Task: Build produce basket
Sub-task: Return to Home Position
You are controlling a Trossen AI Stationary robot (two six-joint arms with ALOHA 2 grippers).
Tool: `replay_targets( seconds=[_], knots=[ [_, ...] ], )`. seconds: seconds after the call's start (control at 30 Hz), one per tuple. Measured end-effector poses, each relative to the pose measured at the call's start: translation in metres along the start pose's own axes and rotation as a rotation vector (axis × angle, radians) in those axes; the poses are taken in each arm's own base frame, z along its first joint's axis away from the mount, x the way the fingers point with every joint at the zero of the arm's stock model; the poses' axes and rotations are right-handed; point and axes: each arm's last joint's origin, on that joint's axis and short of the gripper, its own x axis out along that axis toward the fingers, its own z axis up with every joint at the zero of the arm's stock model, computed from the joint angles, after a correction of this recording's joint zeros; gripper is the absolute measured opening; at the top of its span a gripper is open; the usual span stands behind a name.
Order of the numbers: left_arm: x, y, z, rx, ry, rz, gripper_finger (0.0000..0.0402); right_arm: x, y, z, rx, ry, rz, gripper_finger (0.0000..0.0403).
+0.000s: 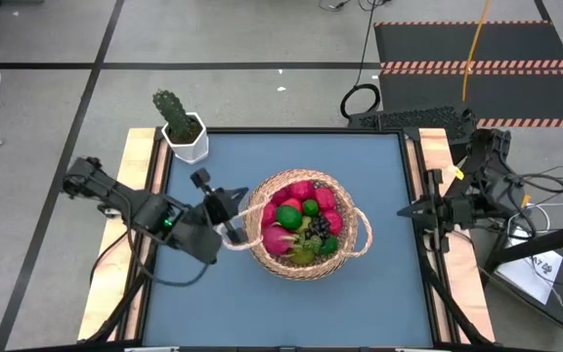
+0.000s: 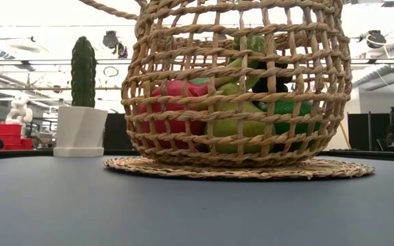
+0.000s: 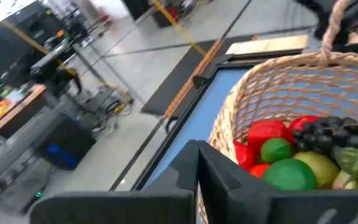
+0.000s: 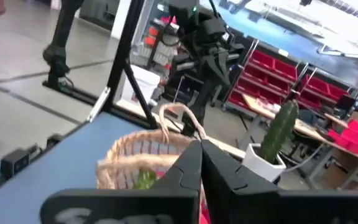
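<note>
Round tan wicker basket (image 1: 358,233) holds the produce (image 1: 301,217); left tool (image 1: 229,208) and right tool (image 1: 406,209), both pressed together, should retreat home.

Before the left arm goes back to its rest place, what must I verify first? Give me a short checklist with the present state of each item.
1. Fruit inside: ok. The fruit lies piled within the basket.
2. Left gripper empty: ok. Its fingers are shut with nothing between them.
3. Left gripper free of the basket: cannot tell. It sits close beside the basket's left side, and contact is not visible.
4. Right gripper out of the way: ok. It is at the right edge of the table, apart from the basket, shut.
5. Basket standing flat: ok in the low view.
6. Cactus pot upright: ok, at the far left corner.
</note>
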Motion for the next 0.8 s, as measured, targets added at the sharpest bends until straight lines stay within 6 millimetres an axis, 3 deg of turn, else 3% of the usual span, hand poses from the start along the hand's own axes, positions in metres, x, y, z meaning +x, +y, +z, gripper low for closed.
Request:
replay_targets(
  seconds=[0.2,0.5,0.8],
  knots=[
    [0.007,0.010,-0.031,-0.015,-0.135,-0.108,0.0017,-0.005,-0.008,-0.011,0.006,0.041,-0.065,0.0000],
    [0.008,0.035,-0.083,-0.084,-0.342,-0.176,0.0013,-0.002,0.002,-0.043,0.015,0.087,-0.120,0.0000],
    [0.007,0.051,-0.135,-0.152,-0.389,-0.269,0.0025,-0.004,0.001,-0.061,0.054,0.095,-0.167,0.0000]
  ],
)
